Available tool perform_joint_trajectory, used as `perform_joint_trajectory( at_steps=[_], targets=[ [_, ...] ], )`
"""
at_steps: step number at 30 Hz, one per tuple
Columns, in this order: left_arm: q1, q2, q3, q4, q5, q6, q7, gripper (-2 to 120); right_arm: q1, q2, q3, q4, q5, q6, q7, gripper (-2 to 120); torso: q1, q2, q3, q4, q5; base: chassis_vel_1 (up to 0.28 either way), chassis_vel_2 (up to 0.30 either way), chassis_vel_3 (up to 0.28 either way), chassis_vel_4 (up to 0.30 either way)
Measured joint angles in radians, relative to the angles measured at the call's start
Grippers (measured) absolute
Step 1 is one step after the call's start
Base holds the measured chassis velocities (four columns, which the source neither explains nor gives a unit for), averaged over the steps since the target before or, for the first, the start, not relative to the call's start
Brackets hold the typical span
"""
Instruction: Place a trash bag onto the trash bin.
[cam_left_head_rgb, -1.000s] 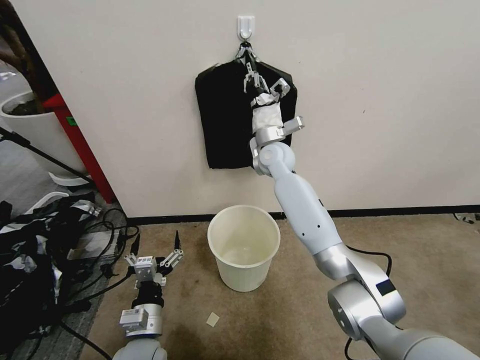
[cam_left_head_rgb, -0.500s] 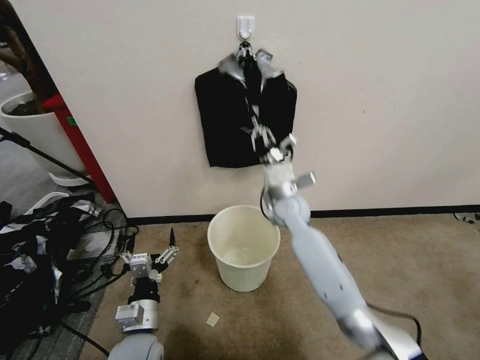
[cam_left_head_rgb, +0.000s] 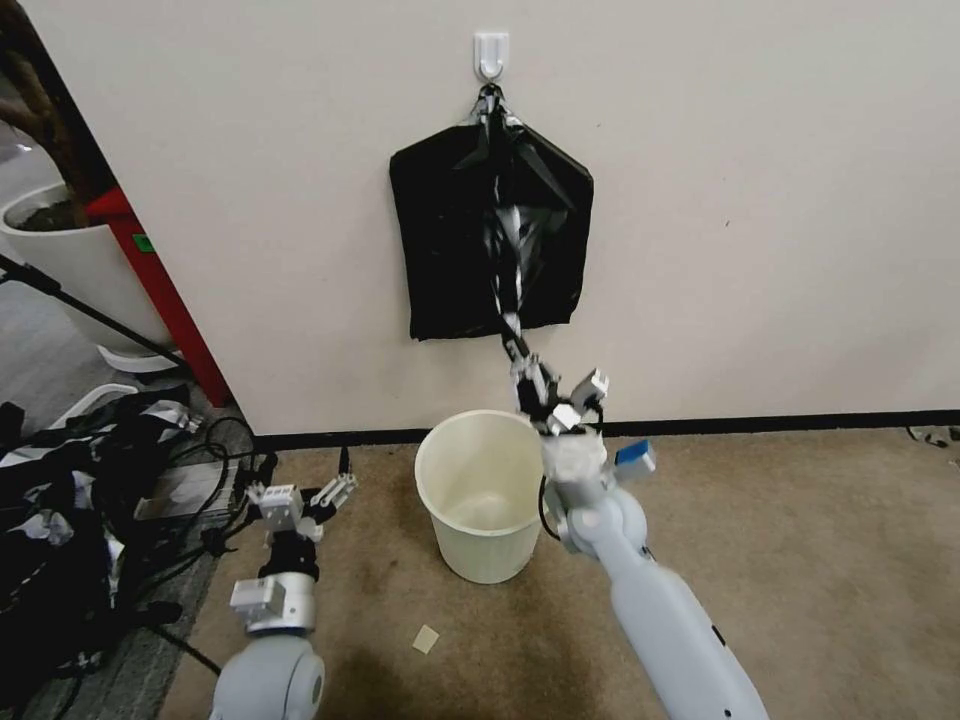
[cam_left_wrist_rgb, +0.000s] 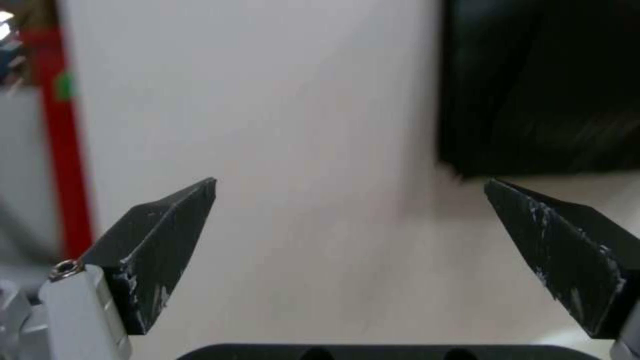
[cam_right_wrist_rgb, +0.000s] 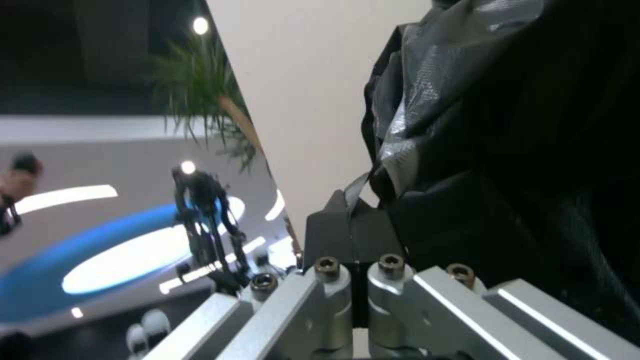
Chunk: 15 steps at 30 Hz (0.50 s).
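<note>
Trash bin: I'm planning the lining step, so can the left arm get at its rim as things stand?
Probably yes. The left gripper hangs open low beside the trash bin, with bare carpet between; the right gripper holds the trash bag at the far side.

One trash bin (cam_left_head_rgb: 487, 495), one stretched trash bag (cam_left_head_rgb: 508, 280), one hanging pack of bags (cam_left_head_rgb: 445, 240), one wall hook (cam_left_head_rgb: 491, 52).

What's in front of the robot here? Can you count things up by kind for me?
Claws: 2, the left claw open near the floor, the right claw shut on the trash bag
Single trash bags: 1
Hanging bag packs: 1
Trash bins: 1
Wall hooks: 1
Plant pots: 1
Total: 7
</note>
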Motion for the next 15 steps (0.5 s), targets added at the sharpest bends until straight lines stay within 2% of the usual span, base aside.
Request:
perform_joint_trajectory(
  at_steps=[2,3,5,6,7,8,10,11,12,13,15],
  targets=[
    [-0.047,0.058,0.025,-0.001,-0.017,-0.018,0.032,100,0.012,0.0,0.011,-0.002,-0.039,0.015,0.027,0,0.0,0.0,0.0,0.0001,0.0,0.0,0.0,0.0,0.0],
    [-0.047,0.058,0.025,-0.001,-0.017,-0.018,0.032,100,0.012,0.0,0.011,-0.002,-0.039,0.015,0.027,0,0.0,0.0,0.0,0.0001,0.0,0.0,0.0,0.0,0.0],
    [-0.13,0.155,0.057,-0.001,-0.054,-0.052,0.108,100,0.036,0.007,0.021,0.01,-0.094,0.048,0.102,0,0.0,0.0,0.0,0.0,0.0003,0.0,0.0,0.0,0.0],
    [-0.154,0.187,0.068,-0.001,-0.066,-0.056,0.126,100,0.043,0.009,0.021,0.018,-0.106,0.055,0.128,0,0.0,0.0,0.0,-0.0003,0.0001,0.0,0.0,0.0,0.0],
    [-0.154,0.187,0.068,-0.001,-0.066,-0.056,0.126,100,0.043,0.009,0.021,0.018,-0.106,0.055,0.128,0,0.0,0.0,0.0,-0.0003,0.0001,0.0,0.0,0.0,0.0],
    [-0.2,0.241,0.089,-0.001,-0.084,-0.057,0.152,100,0.056,0.016,0.021,0.034,-0.126,0.068,0.182,0,0.0,0.0,0.0,0.0001,-0.0003,0.0,0.0,0.0,0.0],
    [-0.263,0.307,0.122,-0.003,-0.109,-0.038,0.171,100,0.066,0.026,0.017,0.048,-0.146,0.077,0.242,0,0.0,0.0,0.0,0.0001,0.0,0.0,0.0,0.0,0.0],
    [-0.263,0.307,0.122,-0.003,-0.109,-0.038,0.171,100,0.066,0.026,0.017,0.048,-0.146,0.077,0.242,0,0.0,0.0,0.0,0.0001,0.0,0.0,0.0,0.0,0.0],
    [-0.323,0.362,0.166,-0.006,-0.135,-0.002,0.178,100,0.071,0.036,0.013,0.054,-0.158,0.08,0.282,0,0.0,0.0,0.0,0.0003,-0.0002,0.0,0.0,0.0,0.0],
    [-0.341,0.375,0.179,-0.006,-0.142,0.009,0.178,100,0.072,0.039,0.012,0.054,-0.161,0.081,0.29,0,0.0,0.0,0.0,0.0003,-0.0002,0.0,0.0,0.0,0.0],
    [-0.477,0.444,0.259,-0.01,-0.172,0.082,0.167,100,0.07,0.055,0.01,0.055,-0.174,0.085,0.314,0,0.0,0.0,0.0,0.0,0.0003,0.0,0.0,0.0,0.0]
  ],
)
